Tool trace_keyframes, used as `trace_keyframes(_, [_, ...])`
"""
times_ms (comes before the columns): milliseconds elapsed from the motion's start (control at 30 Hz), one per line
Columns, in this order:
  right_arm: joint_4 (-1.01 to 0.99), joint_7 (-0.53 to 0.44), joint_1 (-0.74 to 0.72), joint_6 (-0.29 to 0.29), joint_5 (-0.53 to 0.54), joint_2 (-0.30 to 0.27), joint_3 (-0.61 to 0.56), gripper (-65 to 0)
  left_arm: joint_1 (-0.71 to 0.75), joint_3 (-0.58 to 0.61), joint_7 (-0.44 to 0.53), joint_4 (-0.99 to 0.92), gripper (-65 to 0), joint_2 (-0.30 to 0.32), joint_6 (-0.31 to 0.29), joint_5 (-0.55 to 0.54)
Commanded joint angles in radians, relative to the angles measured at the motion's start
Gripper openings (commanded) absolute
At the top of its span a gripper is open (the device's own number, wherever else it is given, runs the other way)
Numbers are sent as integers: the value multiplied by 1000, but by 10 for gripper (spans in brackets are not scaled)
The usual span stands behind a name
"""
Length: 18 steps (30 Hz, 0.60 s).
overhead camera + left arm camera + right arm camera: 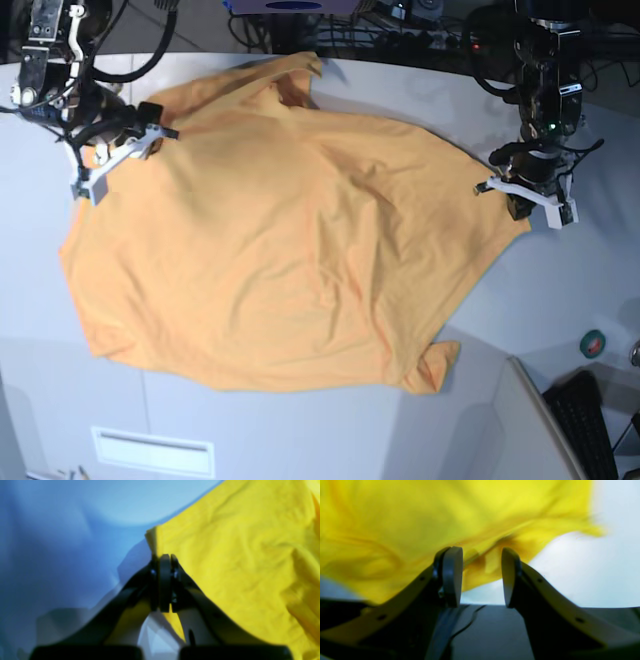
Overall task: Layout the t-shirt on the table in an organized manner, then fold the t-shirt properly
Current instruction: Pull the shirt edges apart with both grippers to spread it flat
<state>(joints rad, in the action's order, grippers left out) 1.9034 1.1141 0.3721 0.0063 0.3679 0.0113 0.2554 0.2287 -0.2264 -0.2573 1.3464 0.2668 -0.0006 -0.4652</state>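
- On the left of the base view I had the right tool (150, 125) at the upper corner of the t-shirt (290, 250). In the right wrist view its jaws stood spread with a fold of cloth in the gap, neither pad pressing on it. I judged the risk here was a snag: if I lifted away carelessly, a pad could drag that fold and rumple the corner.
- Across the middle, the shirt lay spread on the tabletop (560, 300) but not flat. It had creases through the body, the collar end bunched at the far edge, and a small flap curled at the near right hem. I reckoned folding over those would lock the wrinkles in and skew the edges.
- On the right of the base view, the left tool (165, 562) was pressed together, pinching the shirt's edge. With only one side held, any pull from this arm could slide the whole garment toward it, or stretch it askew. Letting go high could also let the edge drop folded under.
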Motion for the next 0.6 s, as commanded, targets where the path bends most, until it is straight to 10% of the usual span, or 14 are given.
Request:
trace_keyframes(0, [18,-1,0,-6,6,20,5,-398,-7,-5,22,20,-650,12,-5,-2])
trace_keyframes(367, [-15,-1,-3,-7,6,106,3,-395,-7,-5,22,20,-650,18,-6,-2])
trace_keyframes(567, [-69,-52,3,-114,10,108,3,-392,-7,-5,22,20,-650,19,-6,0])
